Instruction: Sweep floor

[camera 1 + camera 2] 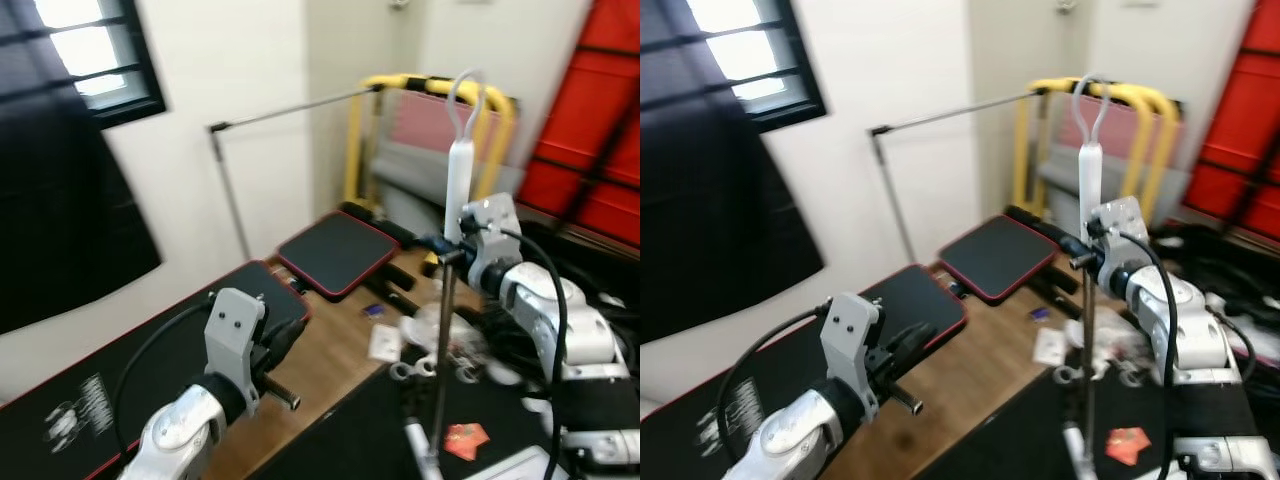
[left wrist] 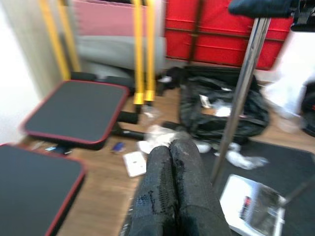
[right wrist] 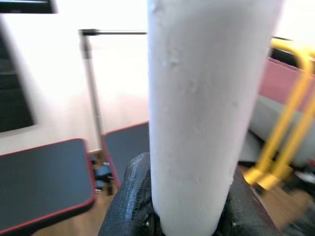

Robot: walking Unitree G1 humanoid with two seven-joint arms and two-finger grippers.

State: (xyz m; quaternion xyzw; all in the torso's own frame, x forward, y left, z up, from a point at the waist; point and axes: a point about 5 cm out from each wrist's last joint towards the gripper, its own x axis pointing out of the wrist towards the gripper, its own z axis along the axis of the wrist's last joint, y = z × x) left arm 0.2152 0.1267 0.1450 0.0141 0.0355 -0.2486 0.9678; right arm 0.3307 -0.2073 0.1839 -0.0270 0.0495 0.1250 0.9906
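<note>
Cluttered wood floor (image 1: 330, 370), black mats beside a white wall.
Right gripper (image 1: 447, 243) pinches the upright broom (image 1: 457, 180) at its white handle; left gripper (image 2: 170, 162), fingers pressed together, hangs apart over the mats (image 1: 335, 252).

Mats (image 1: 335, 252) left of broom pole (image 1: 443, 350); folded frame (image 1: 430, 120) behind pole; bag (image 2: 224, 105) right of pole; scraps (image 1: 385, 343) on floor (image 1: 320, 375) beside pole.
</note>
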